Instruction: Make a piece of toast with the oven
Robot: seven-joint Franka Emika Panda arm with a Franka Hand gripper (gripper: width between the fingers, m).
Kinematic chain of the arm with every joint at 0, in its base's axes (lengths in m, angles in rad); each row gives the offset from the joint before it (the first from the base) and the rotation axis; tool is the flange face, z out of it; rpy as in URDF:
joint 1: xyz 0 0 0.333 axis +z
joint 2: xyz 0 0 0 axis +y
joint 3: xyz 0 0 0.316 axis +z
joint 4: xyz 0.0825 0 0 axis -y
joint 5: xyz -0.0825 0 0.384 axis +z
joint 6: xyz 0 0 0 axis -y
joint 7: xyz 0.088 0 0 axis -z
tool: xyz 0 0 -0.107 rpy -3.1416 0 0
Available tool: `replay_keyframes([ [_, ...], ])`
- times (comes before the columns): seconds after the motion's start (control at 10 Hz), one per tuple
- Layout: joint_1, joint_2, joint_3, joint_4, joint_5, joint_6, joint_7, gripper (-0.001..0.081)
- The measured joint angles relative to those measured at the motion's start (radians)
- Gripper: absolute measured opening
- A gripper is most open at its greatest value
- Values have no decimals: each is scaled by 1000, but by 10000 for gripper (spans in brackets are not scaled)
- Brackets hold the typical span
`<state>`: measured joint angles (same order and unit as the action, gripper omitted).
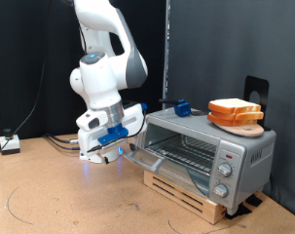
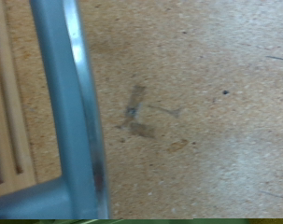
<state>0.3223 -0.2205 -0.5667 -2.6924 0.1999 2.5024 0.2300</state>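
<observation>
The toast (image 1: pixel 233 109), upper right on the oven (image 1: pixel 207 154), looks light and crumbly; pinch its edges. The gripper (image 1: pixel 116 154) hangs mid-frame; its jaws are open.

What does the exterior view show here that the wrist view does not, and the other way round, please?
Only the exterior view shows the arm, the gripper low beside the oven's dropped-open door, the stack of toast on a round board atop the oven, and a blue object there. Only the wrist view shows a taped mark on the table top. Both share the grey door handle and the wooden slatted base.
</observation>
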Motion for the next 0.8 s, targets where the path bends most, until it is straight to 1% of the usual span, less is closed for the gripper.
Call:
replay_keyframes([
  [0.1,0,30,-7,10,19,18,-20,809],
  [0.3,4,94,-10,40,110,41,-76,809],
  [0.5,27,157,-5,80,216,57,-135,809],
  [0.6,34,186,5,100,249,59,-144,809],
  [0.8,38,235,13,128,266,59,-147,809],
])
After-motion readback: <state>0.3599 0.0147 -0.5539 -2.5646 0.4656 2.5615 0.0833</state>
